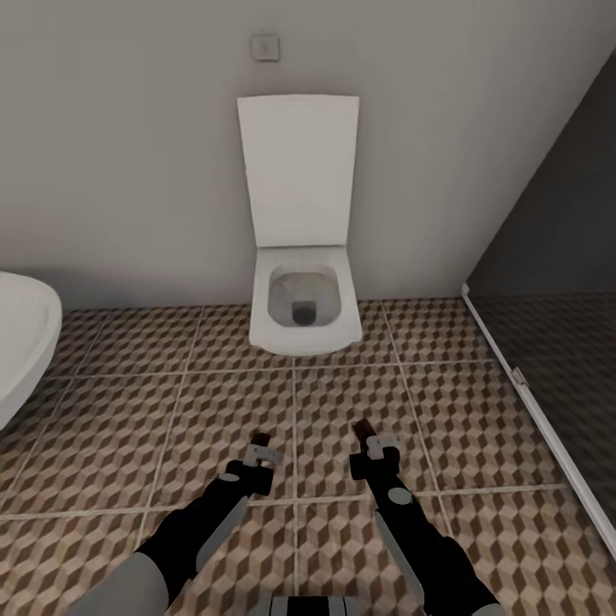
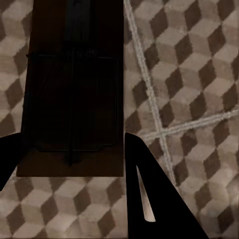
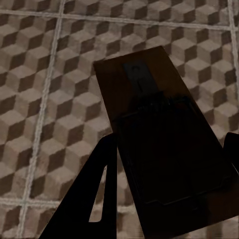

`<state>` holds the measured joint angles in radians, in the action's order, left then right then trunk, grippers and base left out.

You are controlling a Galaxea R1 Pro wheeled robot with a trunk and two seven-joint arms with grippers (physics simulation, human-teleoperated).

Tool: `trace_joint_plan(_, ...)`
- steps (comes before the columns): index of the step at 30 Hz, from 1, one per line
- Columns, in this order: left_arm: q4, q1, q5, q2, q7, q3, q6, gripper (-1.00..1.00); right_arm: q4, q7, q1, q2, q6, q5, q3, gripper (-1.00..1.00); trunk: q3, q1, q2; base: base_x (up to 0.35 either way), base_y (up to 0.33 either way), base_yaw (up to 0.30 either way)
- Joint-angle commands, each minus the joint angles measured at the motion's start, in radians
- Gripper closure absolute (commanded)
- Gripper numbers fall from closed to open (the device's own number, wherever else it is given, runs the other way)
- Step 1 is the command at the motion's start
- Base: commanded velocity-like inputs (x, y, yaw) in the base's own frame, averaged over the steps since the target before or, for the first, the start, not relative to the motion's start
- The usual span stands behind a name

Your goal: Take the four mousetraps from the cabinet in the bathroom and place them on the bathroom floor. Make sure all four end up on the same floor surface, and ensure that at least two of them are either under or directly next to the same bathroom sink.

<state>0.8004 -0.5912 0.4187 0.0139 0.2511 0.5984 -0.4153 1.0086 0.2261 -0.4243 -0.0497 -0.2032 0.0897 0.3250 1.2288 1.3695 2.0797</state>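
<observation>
Each gripper carries one flat brown wooden mousetrap with dark wire parts: the left gripper (image 2: 69,164) pinches its mousetrap (image 2: 74,89) between dark fingers (image 2: 149,199), the right gripper (image 3: 169,184) likewise clamps a second mousetrap (image 3: 154,134). Beneath the fingertips spreads the cube-patterned bathroom floor (image 1: 214,402); beyond stands a white square toilet (image 1: 301,299). This looks like the carrying step; next, find the sink and lower both beside it.

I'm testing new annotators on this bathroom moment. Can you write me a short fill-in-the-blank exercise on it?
1. Each gripper, the left gripper and the right gripper, holds a ____.
2. The fixture straight ahead, lid raised, is a white ____.
3. The bathroom floor tiles show a brown-and-beige ____ pattern.

Missing words: mousetrap; toilet; cube
</observation>
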Motion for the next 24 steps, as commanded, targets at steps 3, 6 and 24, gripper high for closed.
trace_joint_plan(3, 0.002, -0.001, 0.008, 0.001, 0.010, 0.006, -0.003, 1.00, 0.001, 0.009, -0.001, 0.000, -0.004, 0.010, 0.003, 1.00, 0.001, 0.000, 0.000, 0.331, 0.001, 0.000)
trace_joint_plan(6, 0.002, -0.001, 0.008, 0.001, 0.010, 0.006, -0.003, 1.00, 0.002, 0.009, -0.001, 0.001, -0.004, 0.010, 0.003, 1.00, 0.001, 0.000, 0.000, 0.328, 0.000, 0.000)
trace_joint_plan(24, 0.005, -0.001, 0.008, 0.001, 0.008, 0.008, -0.003, 1.00, 0.002, 0.009, -0.001, 0.001, -0.003, 0.010, 0.003, 1.00, 0.001, 0.000, 0.000, 0.051, 0.000, 0.000)
